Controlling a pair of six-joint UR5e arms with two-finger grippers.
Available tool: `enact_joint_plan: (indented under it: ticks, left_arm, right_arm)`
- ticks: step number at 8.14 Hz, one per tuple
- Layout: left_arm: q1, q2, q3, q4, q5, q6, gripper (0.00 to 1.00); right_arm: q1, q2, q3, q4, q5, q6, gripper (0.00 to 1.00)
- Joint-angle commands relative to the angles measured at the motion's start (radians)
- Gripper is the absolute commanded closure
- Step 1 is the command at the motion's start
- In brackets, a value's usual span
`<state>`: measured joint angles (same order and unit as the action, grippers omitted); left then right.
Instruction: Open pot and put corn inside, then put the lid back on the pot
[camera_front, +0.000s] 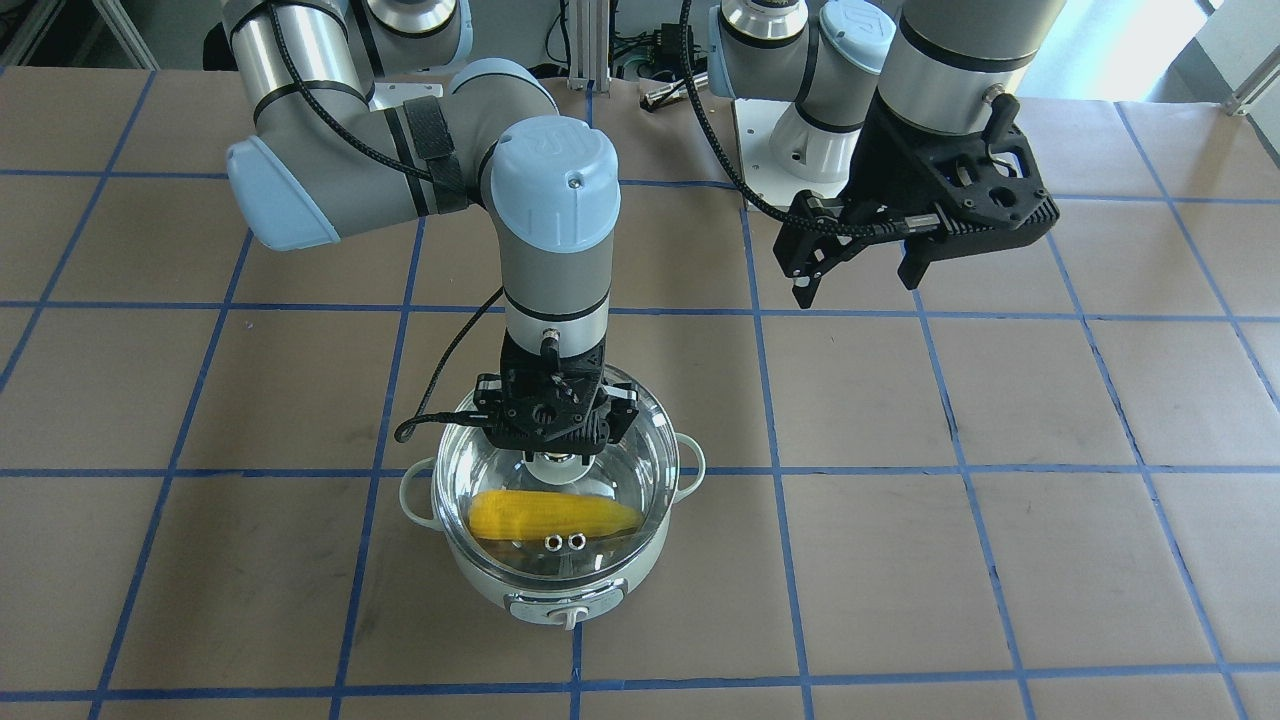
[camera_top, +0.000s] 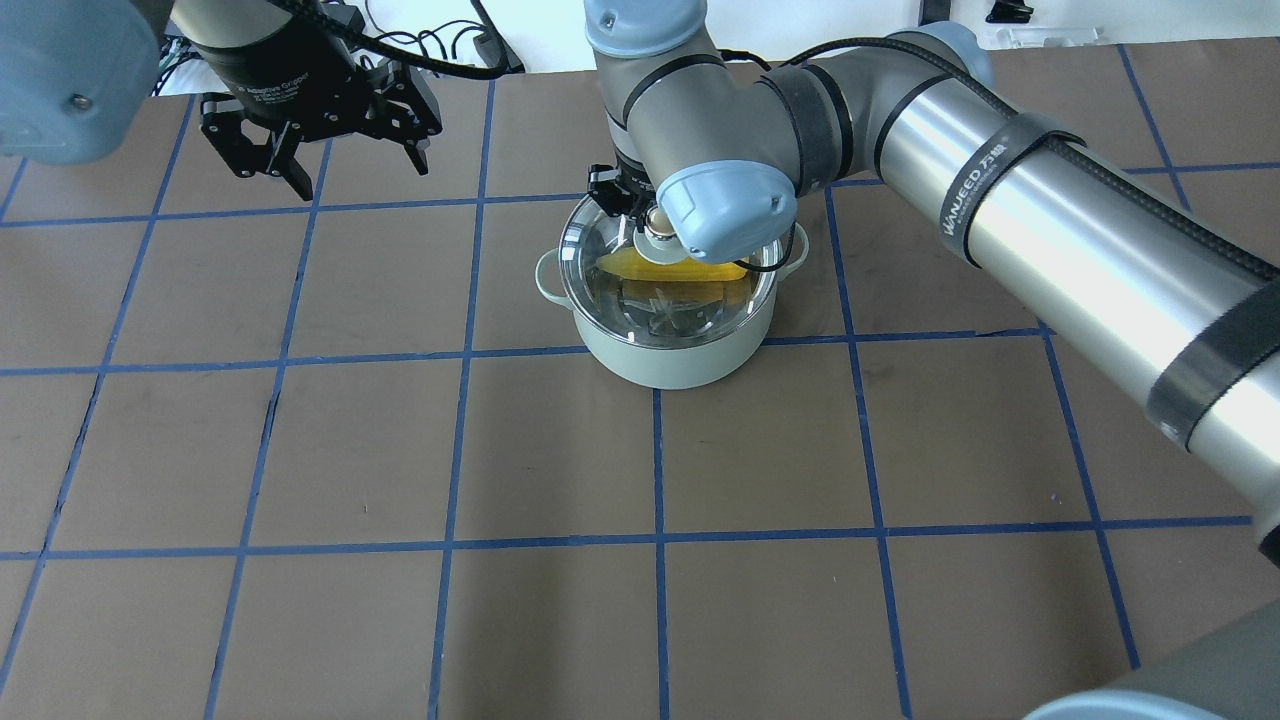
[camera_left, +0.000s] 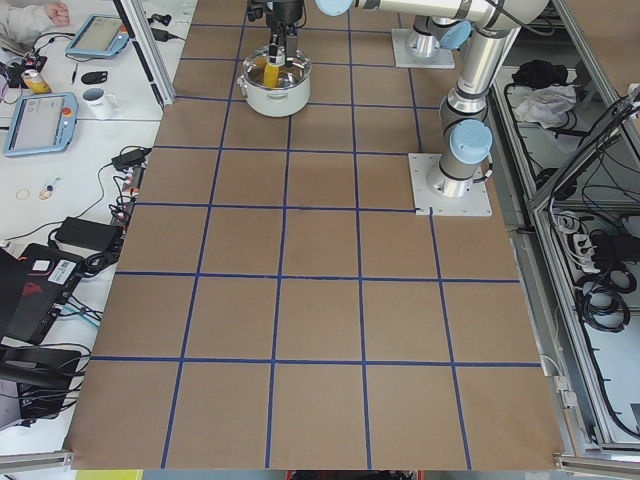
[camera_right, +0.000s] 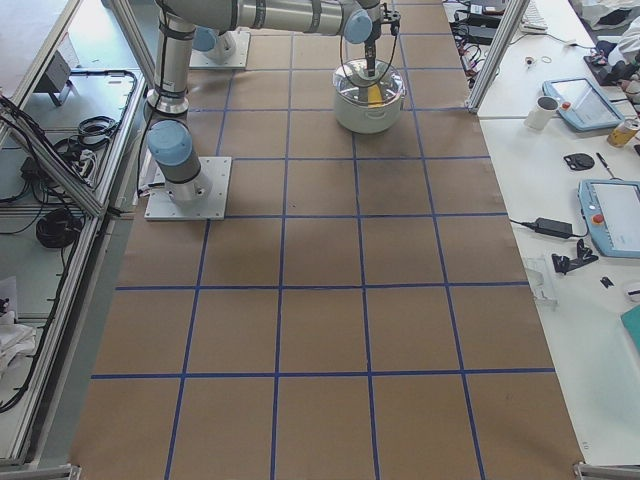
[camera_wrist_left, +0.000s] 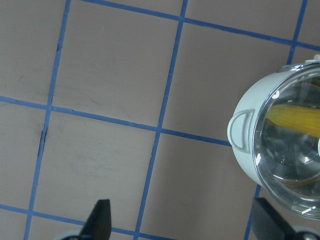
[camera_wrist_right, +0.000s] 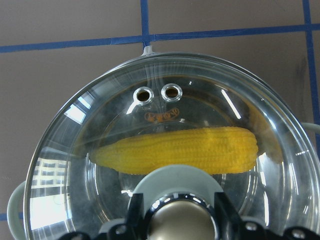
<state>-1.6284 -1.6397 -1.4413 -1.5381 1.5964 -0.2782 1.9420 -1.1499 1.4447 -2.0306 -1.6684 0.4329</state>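
The pale mint-green pot (camera_front: 560, 592) stands on the table with the yellow corn (camera_front: 555, 515) lying inside it. The clear glass lid (camera_front: 640, 500) sits on the pot's rim, level. My right gripper (camera_front: 556, 458) comes straight down over the lid's centre, its fingers (camera_wrist_right: 135, 217) closed on either side of the beige knob. Through the glass, the right wrist view shows the corn (camera_wrist_right: 175, 150) and the two vent holes. My left gripper (camera_front: 860, 270) hangs open and empty above the table, well to the pot's side; its wrist view shows the pot's loop handle (camera_wrist_left: 240, 135).
The brown table (camera_top: 500, 450) carries a grid of blue tape. The left arm's base plate (camera_left: 450, 185) and the right arm's base plate (camera_right: 185, 190) stand at the robot's edge. Side benches hold tablets and mugs beyond the table.
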Motion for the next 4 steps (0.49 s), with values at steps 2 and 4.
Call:
enact_joint_plan:
  ticks: [2, 4]
  left_arm:
    - [-0.01, 0.033, 0.002, -0.083, 0.0, 0.048, 0.0]
    - [-0.01, 0.049, -0.004, -0.082, 0.0, 0.076, 0.0]
  right_arm:
    - [-0.002, 0.003, 0.0, -0.011, -0.002, -0.009, 0.82]
    - [-0.011, 0.004, 0.0, -0.019, -0.007, -0.037, 0.82]
